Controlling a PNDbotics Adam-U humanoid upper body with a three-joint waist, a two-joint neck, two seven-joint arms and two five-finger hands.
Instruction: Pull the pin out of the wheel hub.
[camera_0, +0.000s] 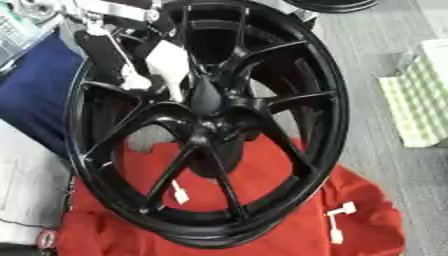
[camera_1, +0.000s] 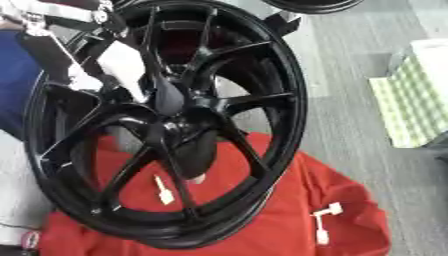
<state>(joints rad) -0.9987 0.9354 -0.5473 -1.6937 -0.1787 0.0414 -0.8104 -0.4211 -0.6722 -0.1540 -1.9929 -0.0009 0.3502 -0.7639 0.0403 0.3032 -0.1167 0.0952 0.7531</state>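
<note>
A black spoked wheel (camera_0: 297, 65) lies tilted on a red cloth (camera_0: 350, 190), its hub (camera_0: 210, 117) in the middle of the view. My left hand (camera_0: 109, 47), black with silver joints, reaches in from the upper left over the spokes. Its fingers are curled round a white pin (camera_0: 171, 67) with a wide head and a thin stem. The stem's tip points down at the hub, just above and left of it. I cannot tell whether the tip is still inside the hub. My right hand is out of sight.
Loose white pins lie on the cloth: one (camera_0: 178, 192) seen between the lower spokes, two (camera_0: 339, 220) at the right. A pale green foam block (camera_0: 420, 100) sits on the grey floor at the right. Blue fabric (camera_0: 35, 90) lies left of the wheel.
</note>
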